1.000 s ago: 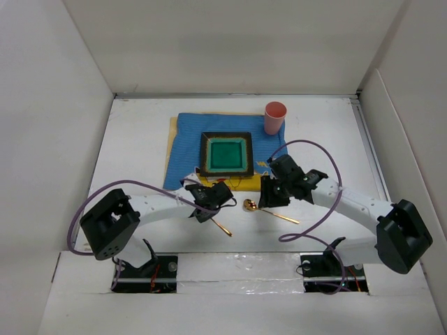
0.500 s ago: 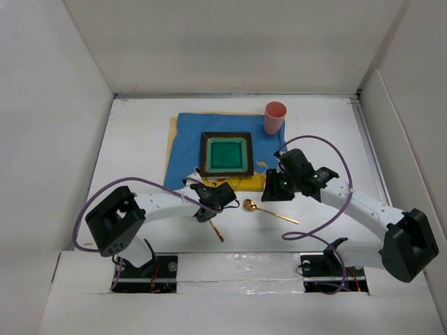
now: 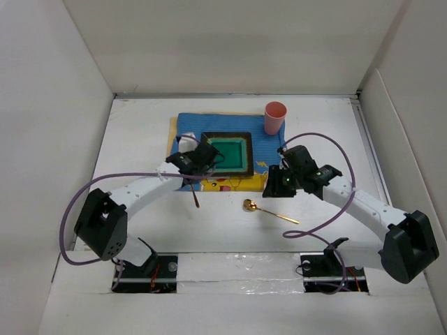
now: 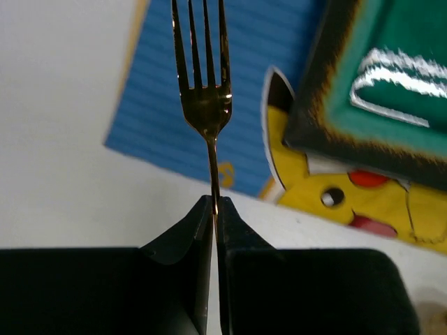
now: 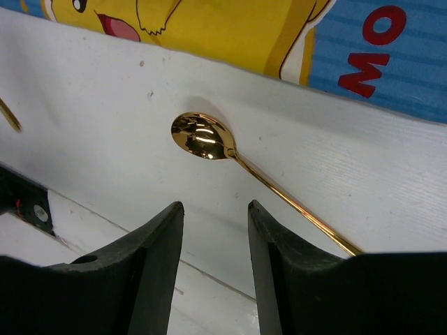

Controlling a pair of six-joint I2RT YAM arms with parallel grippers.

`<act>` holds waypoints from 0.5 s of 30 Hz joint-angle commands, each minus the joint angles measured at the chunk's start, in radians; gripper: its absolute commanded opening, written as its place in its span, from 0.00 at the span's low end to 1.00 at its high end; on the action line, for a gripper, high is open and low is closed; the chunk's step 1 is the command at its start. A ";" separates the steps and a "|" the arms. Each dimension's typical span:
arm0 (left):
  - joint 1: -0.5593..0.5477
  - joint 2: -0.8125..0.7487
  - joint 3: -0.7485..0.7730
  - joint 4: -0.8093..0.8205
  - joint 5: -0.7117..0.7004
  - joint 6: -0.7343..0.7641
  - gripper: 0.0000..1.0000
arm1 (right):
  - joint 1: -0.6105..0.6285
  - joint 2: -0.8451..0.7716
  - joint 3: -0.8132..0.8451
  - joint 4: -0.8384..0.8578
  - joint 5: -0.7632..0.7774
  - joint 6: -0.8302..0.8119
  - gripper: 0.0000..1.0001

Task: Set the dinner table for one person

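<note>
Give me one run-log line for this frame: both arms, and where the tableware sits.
left gripper: shut on fork, by placemat | right gripper: open, above spoon on table | plate: on placemat | cup: placemat's far corner

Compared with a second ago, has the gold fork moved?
Yes. The left gripper carried the fork away from the spoon, leftward and toward the blue placemat.

Open dinner table (image 3: 133, 139) left of placemat (image 3: 209, 122)

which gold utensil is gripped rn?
The fork, pinched by its handle in the left gripper; the spoon lies free on the table.
</note>
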 commanded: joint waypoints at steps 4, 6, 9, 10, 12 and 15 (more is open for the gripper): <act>0.247 0.051 0.104 0.301 0.096 0.595 0.00 | -0.009 -0.070 0.018 -0.019 0.028 0.002 0.47; 0.257 0.090 0.137 0.360 0.128 0.660 0.00 | -0.009 -0.083 0.012 -0.025 0.031 0.008 0.47; 0.270 0.169 0.206 0.392 0.131 0.751 0.00 | -0.009 -0.099 -0.005 -0.028 0.042 0.020 0.47; 0.270 0.207 0.232 0.400 0.137 0.759 0.00 | -0.009 -0.107 -0.011 -0.030 0.046 0.020 0.47; 0.296 0.241 0.248 0.414 0.168 0.777 0.00 | -0.009 -0.112 -0.021 -0.033 0.052 0.026 0.47; 0.307 0.299 0.274 0.424 0.188 0.777 0.00 | -0.009 -0.126 -0.033 -0.039 0.055 0.037 0.47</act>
